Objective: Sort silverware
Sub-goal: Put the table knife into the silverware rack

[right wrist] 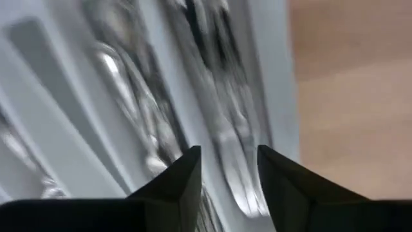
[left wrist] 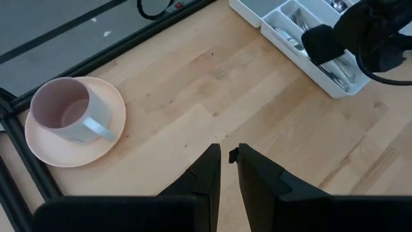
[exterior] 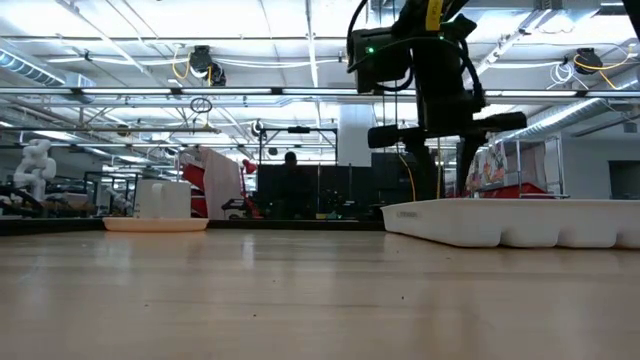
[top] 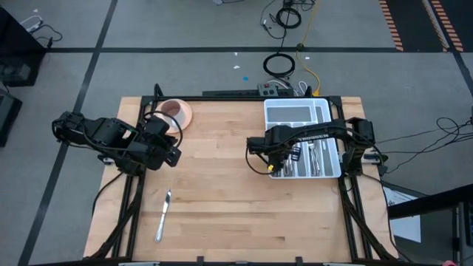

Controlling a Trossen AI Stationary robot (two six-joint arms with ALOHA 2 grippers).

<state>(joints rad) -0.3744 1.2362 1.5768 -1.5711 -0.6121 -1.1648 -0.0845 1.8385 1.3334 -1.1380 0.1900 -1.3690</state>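
Several shiny pieces of silverware (top: 310, 157) lie in the long compartments of the white tray (top: 295, 111) at the table's far right. One more piece, a knife (top: 163, 216), lies flat on the wood near the table's near left edge. My right gripper (top: 272, 164) hovers open over the tray's near left corner. In its wrist view the right gripper (right wrist: 228, 158) looks down on silverware (right wrist: 129, 84) lying in the compartments, with nothing between the fingers. My left gripper (top: 174, 155) waits slightly open above the table's left part, empty, and shows the same in its wrist view (left wrist: 228, 153).
A pink saucer with a cup (top: 175, 112) stands at the far edge, left of centre, close to my left arm. The tray's wall (exterior: 500, 222) rises at the right in the low view. Bare wood lies between the knife and the tray.
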